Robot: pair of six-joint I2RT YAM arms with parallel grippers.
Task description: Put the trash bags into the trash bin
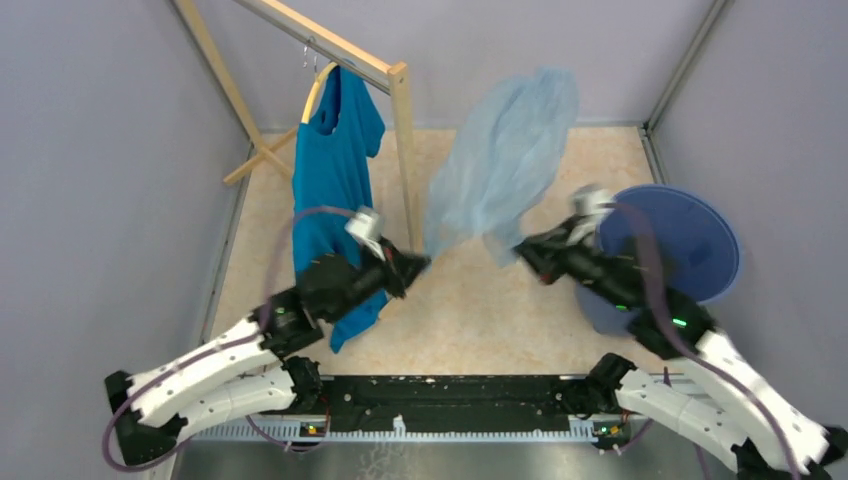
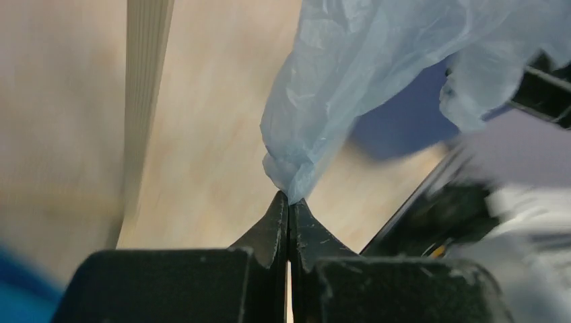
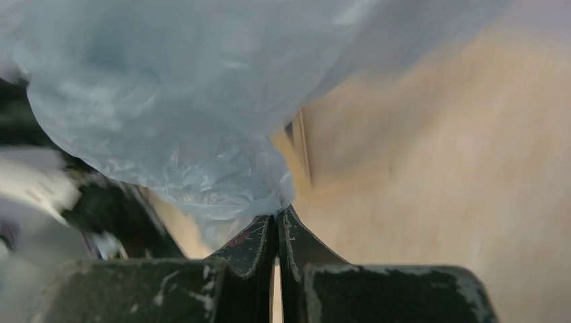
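Note:
The pale-blue filmy trash bag [image 1: 505, 160] hangs in the air between my two grippers, billowing up toward the back wall. My left gripper [image 1: 422, 262] is shut on its lower left edge; in the left wrist view the bag [image 2: 350, 87] rises from the closed fingertips [image 2: 289, 200]. My right gripper [image 1: 522, 250] is shut on its lower right edge; in the right wrist view the bag [image 3: 168, 101] fills the upper left above my gripper [image 3: 278, 215]. The round blue trash bin [image 1: 680, 235] stands at the right, partly behind the right arm, to the right of the bag.
A teal T-shirt [image 1: 335, 190] hangs on a hanger from a wooden rack [image 1: 400, 130] at the back left, just behind the left arm. Grey walls close in the left, right and back. The floor is pale wood [image 1: 470, 310].

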